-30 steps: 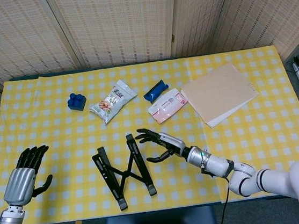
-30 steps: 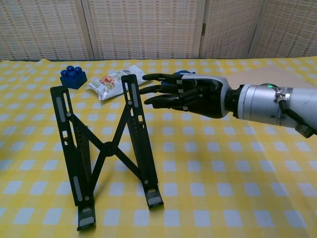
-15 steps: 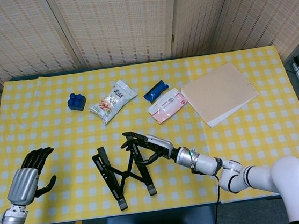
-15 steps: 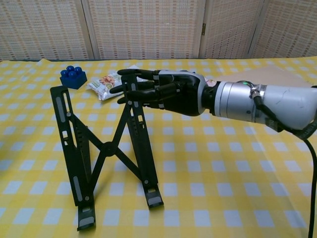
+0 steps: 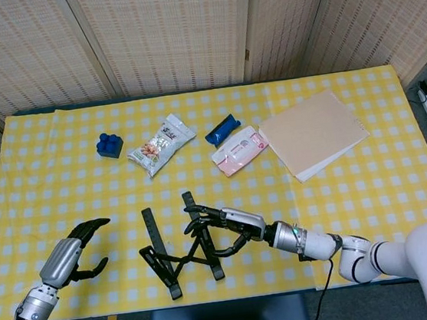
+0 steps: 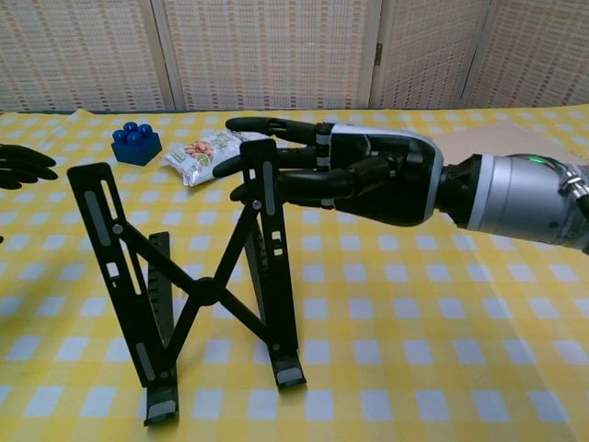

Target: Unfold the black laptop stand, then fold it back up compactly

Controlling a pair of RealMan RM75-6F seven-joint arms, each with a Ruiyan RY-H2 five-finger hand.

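Observation:
The black laptop stand (image 5: pixel 154 230) stands near the table's front edge, its two bars crossed in an X (image 6: pixel 207 293) and raised off the cloth. My right hand (image 5: pixel 225 224) grips the top of the stand's right bar, with its fingers (image 6: pixel 276 180) wrapped around the bar from the right. My left hand (image 5: pixel 74 253) is open to the left of the stand and apart from it, fingers spread toward it. In the chest view only the left hand's fingertips (image 6: pixel 20 166) show, at the left edge.
Across the back of the yellow checked cloth lie a blue block (image 5: pixel 109 145), a snack bag (image 5: pixel 161 144), a blue packet (image 5: pixel 221 128), a pink wipes pack (image 5: pixel 237 150) and a tan folder (image 5: pixel 313 133). The table's front edge (image 5: pixel 214 303) runs just below the stand.
My right hand has moved toward the table's front edge and closed around the top of the stand's right bar. The stand has tilted and its bars stand differently. My left hand has swung in toward the stand.

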